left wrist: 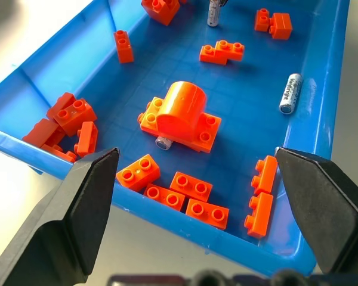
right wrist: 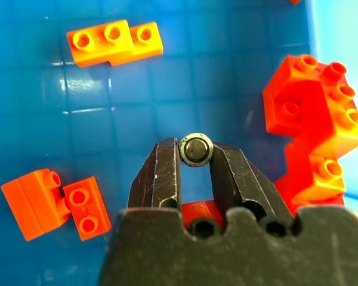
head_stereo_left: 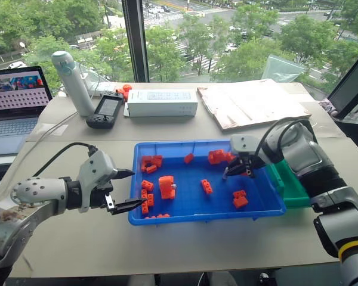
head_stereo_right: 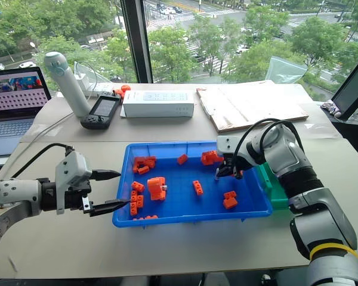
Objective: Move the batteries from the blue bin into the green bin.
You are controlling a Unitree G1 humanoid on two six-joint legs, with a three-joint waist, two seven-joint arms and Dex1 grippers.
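A beige counter [head_stereo_left: 185, 250] is standing before a tall window looking out on green trees and a street. At its far side are lying a laptop [head_stereo_left: 15, 98], a white bottle [head_stereo_left: 71, 82], a black handheld device [head_stereo_left: 106, 111], a long white box [head_stereo_left: 161, 102] and an open cardboard folder [head_stereo_left: 250, 102].

The blue bin [head_stereo_left: 137, 205] is sitting in the middle of the counter, holding scattered orange toy bricks [head_stereo_left: 207, 186] and a larger orange piece with a rounded top [left wrist: 182, 113]. The green bin [head_stereo_left: 292, 192] is touching the blue bin's right side.

The right gripper [right wrist: 194, 164] is hanging over the far right part of the blue bin, pointing steeply down. Its two black fingers are pinching a battery [right wrist: 195, 149] end-on between their tips, nearly closed, with the battery's round metal end facing the wrist camera and blue bin floor showing beyond it. Whether the battery is clear of the floor cannot be told.

The left gripper [head_stereo_left: 124, 188] is hovering just outside the blue bin's near left corner, its fingers spread wide apart and holding nothing.

In the left wrist view a second battery [left wrist: 290, 93] is lying flat close against the bin's wall, and another small grey cylinder end [left wrist: 163, 142] is peeking from under the rounded orange piece.
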